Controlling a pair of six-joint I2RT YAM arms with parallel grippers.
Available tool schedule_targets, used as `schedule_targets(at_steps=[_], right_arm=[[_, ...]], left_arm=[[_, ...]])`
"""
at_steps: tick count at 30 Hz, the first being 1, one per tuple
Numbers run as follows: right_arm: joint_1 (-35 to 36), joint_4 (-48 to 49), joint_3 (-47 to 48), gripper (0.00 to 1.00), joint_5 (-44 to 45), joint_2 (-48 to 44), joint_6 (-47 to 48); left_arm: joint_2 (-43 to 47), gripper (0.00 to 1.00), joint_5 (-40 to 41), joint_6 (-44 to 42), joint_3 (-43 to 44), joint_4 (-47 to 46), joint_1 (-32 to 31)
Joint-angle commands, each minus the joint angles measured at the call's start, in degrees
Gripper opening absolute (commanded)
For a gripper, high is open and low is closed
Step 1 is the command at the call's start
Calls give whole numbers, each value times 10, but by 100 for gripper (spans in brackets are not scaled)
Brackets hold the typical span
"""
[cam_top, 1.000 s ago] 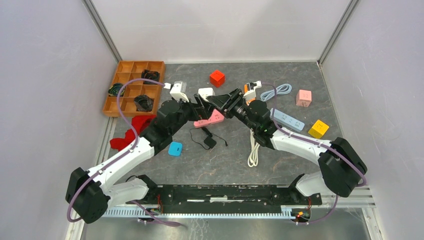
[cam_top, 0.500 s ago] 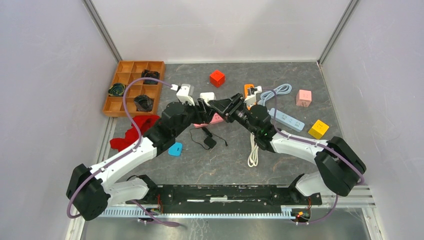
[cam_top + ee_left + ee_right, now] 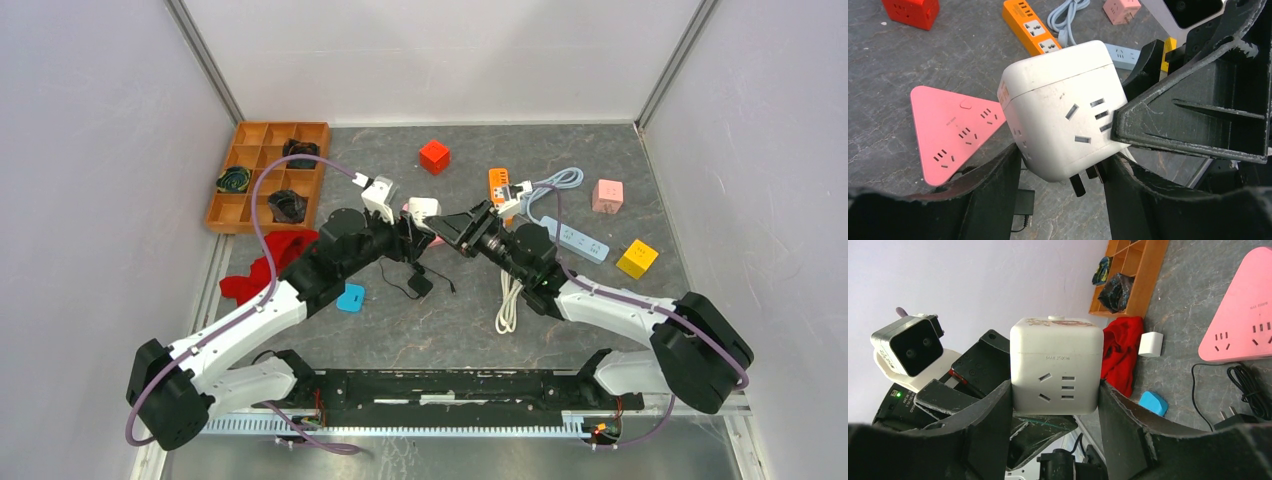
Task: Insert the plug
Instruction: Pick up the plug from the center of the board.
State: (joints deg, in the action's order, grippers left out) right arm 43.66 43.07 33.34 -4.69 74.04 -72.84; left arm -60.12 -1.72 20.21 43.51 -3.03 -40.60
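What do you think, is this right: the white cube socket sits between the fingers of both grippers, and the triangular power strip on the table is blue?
No: the triangular power strip is pink, not blue, as the left wrist view shows. The white cube socket does sit in both the left gripper and the right gripper.

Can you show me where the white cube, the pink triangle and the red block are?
white cube point(image 3: 1063, 110), left wrist view, on its slotted face
pink triangle point(image 3: 955, 130), left wrist view, middle of its top
red block point(image 3: 434, 156), top view, on its top face
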Motion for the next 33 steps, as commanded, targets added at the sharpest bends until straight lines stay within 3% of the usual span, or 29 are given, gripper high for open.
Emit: schedule_targets(at_steps=[1,11,15,19,23,33], right_arm=[[10,32,-31,39,-60,-13,-28],[10,59,-51,37,-54,-22,-62],[10,57,-51,37,-24,-21,-91],[10,32,-12,38,-13,-7,-88],[10,33,0,38,-5,9,-96],[15,54,0,38,7,27,-124]], left_arm=[[14,61,63,-46,4,-49,17],[11,65,53,-50,19,-16,17],[-5,88,-5,-26,29,-15,16],[-17,99,4,4,9,-61,14],[-26,100,45,18,5,-90,7],[-52,99,60,11,5,-131,-6]])
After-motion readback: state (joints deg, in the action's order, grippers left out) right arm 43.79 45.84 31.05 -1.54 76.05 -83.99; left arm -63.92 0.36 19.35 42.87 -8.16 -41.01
